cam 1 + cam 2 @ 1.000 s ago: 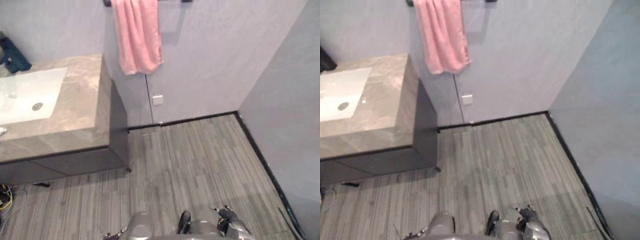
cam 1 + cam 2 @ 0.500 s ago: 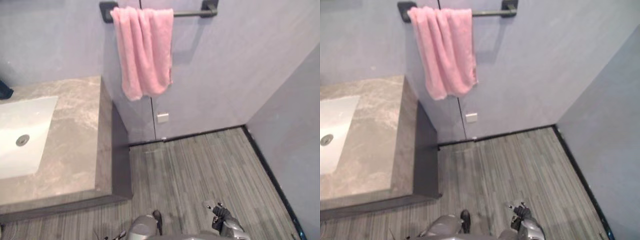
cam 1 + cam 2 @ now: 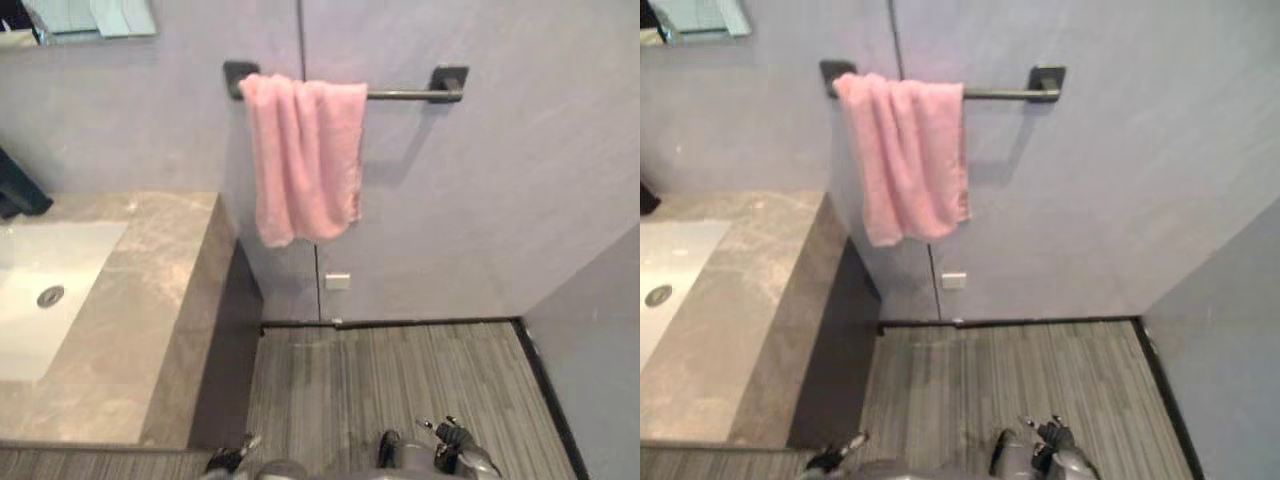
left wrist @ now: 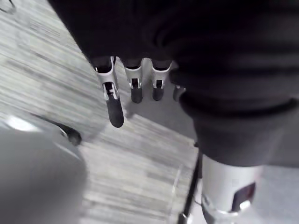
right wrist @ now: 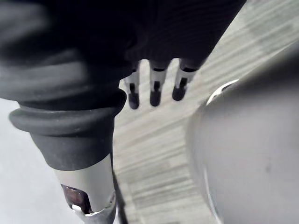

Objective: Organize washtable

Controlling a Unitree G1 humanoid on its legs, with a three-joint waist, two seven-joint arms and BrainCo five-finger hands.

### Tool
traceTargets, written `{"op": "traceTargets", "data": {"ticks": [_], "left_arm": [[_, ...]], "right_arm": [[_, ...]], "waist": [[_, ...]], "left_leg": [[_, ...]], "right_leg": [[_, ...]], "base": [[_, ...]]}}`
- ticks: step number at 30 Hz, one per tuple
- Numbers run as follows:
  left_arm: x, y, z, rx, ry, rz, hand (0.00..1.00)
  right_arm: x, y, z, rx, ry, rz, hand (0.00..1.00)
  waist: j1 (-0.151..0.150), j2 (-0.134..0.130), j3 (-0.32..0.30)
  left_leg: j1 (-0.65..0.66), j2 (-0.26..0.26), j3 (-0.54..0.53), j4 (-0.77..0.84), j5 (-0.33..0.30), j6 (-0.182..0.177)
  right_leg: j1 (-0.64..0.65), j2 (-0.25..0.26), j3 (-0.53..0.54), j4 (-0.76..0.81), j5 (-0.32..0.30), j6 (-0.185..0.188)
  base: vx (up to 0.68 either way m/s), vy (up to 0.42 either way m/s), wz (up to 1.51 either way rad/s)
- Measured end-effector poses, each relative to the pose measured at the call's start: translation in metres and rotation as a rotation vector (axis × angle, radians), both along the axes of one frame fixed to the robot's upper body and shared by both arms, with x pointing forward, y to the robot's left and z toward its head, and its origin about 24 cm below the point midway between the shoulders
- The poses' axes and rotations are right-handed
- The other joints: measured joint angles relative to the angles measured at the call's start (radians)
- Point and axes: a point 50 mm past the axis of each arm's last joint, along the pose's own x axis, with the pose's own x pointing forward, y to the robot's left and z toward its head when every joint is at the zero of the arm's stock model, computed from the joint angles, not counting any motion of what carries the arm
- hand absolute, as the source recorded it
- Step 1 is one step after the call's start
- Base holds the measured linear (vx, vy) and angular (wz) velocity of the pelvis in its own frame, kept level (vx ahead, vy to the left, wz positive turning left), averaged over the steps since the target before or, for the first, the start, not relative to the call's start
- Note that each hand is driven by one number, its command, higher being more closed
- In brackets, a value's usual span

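Dark object (image 3: 16, 186): at the far left against the wall, behind the sink; cut off by the edge, and I cannot tell what it is.
Mirror (image 3: 92, 14): top left corner, only its lower edge in view; what it reflects is too blurred to make out.
Sink (image 3: 78, 250): white, sunk into the table, with a round drain (image 3: 50, 296); its left part is cut off.
Table (image 3: 160, 300): grey marbled top over a dark cabinet front, standing at the left against the back wall, its left end cut off.
Left hand (image 4: 115, 106): released, fingers straight and hanging above the floor, low beside the table's corner.
Towel (image 3: 305, 160): pink, draped in folds over the left end of the bar, hanging to the right of the table and apart from it.
Bar (image 3: 402, 95): dark, fixed to the pale grey wall on two square brackets.
Wall plate (image 3: 338, 282): small and white, just below the towel; too small to tell more.
Floor (image 3: 400, 375): grey striped planks, with a black skirting (image 3: 420, 323) along the wall.
Right hand (image 5: 155, 92): released, fingers straight above the floor.
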Motion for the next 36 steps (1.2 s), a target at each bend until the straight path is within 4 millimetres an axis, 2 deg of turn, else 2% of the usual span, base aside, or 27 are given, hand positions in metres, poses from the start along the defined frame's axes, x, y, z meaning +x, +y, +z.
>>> {"op": "traceTargets", "data": {"ticks": [1,2,3,5,7,9,10,12,13,15,17,19,26,31,33,36], "left_arm": [[0.005,-0.004,0.001,-0.014,-0.014,0.006,0.0],[0.012,-0.01,0.002,-0.031,-0.031,0.009,0.0],[0.016,-0.01,0.004,-0.031,-0.044,0.018,0.0],[0.015,-0.005,0.005,-0.021,-0.049,0.032,0.0],[0.017,-0.002,0.006,-0.013,-0.056,0.033,0.0],[0.016,-0.001,0.006,-0.009,-0.053,0.034,0.0],[0.014,0.0,0.005,-0.008,-0.047,0.036,0.0],[0.009,-0.001,0.003,-0.01,-0.034,0.039,0.0],[-0.001,0.004,0.0,-0.002,-0.001,0.049,0.0],[-0.005,0.011,0.0,0.012,0.013,0.054,0.0],[-0.006,0.013,0.0,0.016,0.022,0.049,0.0],[-0.008,0.012,-0.001,0.013,0.03,0.048,0.0],[-0.013,0.012,-0.004,0.031,0.068,0.009,0.0],[-0.013,0.013,-0.004,0.044,0.077,-0.023,0.0],[-0.004,0.009,-0.002,0.057,0.07,-0.073,0.0],[-0.002,0.01,0.0,0.092,0.061,-0.111,0.0]], "right_arm": [[0.0,0.0,0.0,0.0,0.0,-0.001,0.0],[-0.003,-0.002,-0.001,-0.002,0.009,-0.006,0.0],[-0.008,-0.002,-0.002,0.0,0.024,-0.015,0.0],[-0.017,-0.003,-0.005,0.001,0.048,-0.025,0.0],[-0.018,-0.002,-0.005,0.006,0.053,-0.032,0.0],[-0.016,-0.002,-0.005,0.008,0.053,-0.03,0.0],[-0.016,-0.002,-0.005,0.008,0.056,-0.029,0.0],[-0.017,-0.002,-0.005,0.008,0.061,-0.03,0.0],[-0.016,0.0,-0.005,0.014,0.056,-0.027,0.0],[-0.017,0.006,-0.007,0.032,0.06,-0.028,0.0],[-0.018,0.009,-0.007,0.04,0.064,-0.026,0.0],[-0.019,0.009,-0.008,0.041,0.067,-0.026,0.0],[-0.033,0.002,-0.012,0.024,0.123,-0.03,0.0],[-0.042,-0.002,-0.014,0.02,0.159,-0.035,0.0],[-0.041,-0.003,-0.014,0.016,0.163,-0.031,0.0],[-0.043,-0.003,-0.015,0.014,0.176,-0.021,0.0]], "waist": [[-0.005,0.003,0.0],[-0.005,0.002,0.009],[0.002,-0.01,0.016],[0.0,-0.018,0.019],[0.002,-0.024,0.02],[0.002,-0.023,0.02],[0.003,-0.022,0.021],[0.007,-0.019,0.019],[0.004,-0.034,0.013],[0.007,-0.055,0.005],[0.004,-0.067,-0.002],[0.004,-0.066,-0.005],[0.0,-0.051,-0.021],[0.001,-0.055,-0.028],[-0.001,-0.059,-0.033],[-0.002,-0.065,-0.033]], "left_leg": [[-0.017,0.013,0.015,0.043,0.004,-0.006],[-0.065,0.04,0.044,0.175,0.017,-0.025],[-0.106,0.078,0.067,0.307,0.027,-0.028],[-0.154,0.114,0.124,0.402,0.024,-0.024],[-0.211,0.117,0.188,0.349,0.023,-0.022],[-0.231,0.104,0.204,0.236,0.024,-0.023],[-0.232,0.077,0.183,0.098,0.043,-0.024],[-0.209,0.047,0.14,0.035,0.145,-0.016],[-0.177,0.021,0.171,0.014,0.149,-0.002],[-0.164,0.005,0.204,0.026,0.138,0.014],[-0.147,-0.016,0.227,0.016,0.133,0.023],[-0.119,-0.035,0.231,-0.015,0.133,0.024],[-0.063,-0.084,0.193,-0.13,0.178,0.036],[-0.048,-0.088,0.158,-0.176,0.209,0.035],[-0.042,-0.091,0.15,-0.201,0.226,0.035],[-0.039,-0.099,0.136,-0.228,0.247,0.039]], "right_leg": [[0.009,0.007,-0.005,-0.005,-0.003,-0.006],[0.05,0.016,-0.017,-0.02,-0.014,-0.021],[0.098,0.024,-0.032,-0.042,-0.024,-0.033],[0.165,0.026,-0.058,-0.08,-0.035,-0.039],[0.196,0.009,-0.069,-0.116,-0.035,-0.03],[0.201,-0.006,-0.068,-0.124,-0.036,-0.017],[0.21,-0.018,-0.061,-0.129,-0.039,0.004],[0.204,-0.023,-0.037,-0.123,-0.044,0.025],[0.218,-0.042,-0.004,-0.122,-0.049,0.044],[0.226,-0.055,0.019,-0.14,-0.039,0.062],[0.241,-0.073,0.03,-0.173,-0.021,0.078],[0.256,-0.082,0.044,-0.204,-0.011,0.09],[0.305,-0.095,0.017,-0.274,0.011,0.099],[0.332,-0.085,-0.004,-0.314,0.033,0.085],[0.335,-0.081,-0.004,-0.332,0.045,0.086],[0.337,-0.081,-0.008,-0.35,0.061,0.085]], "base": [[0.28,-0.233,0.17],[0.25,-0.227,0.16],[0.25,-0.207,0.19],[0.21,-0.124,0.34],[0.19,-0.048,0.27],[0.15,0.085,0.05],[0.13,0.129,-0.02],[0.12,0.186,-0.29],[0.15,0.221,-0.42],[0.16,0.18,-0.38],[0.11,0.182,-0.28],[0.05,0.118,-0.18],[0.02,0.039,0.09],[-0.02,-0.017,0.15],[-0.06,-0.004,0.04],[-0.07,0.006,0.04]]}}
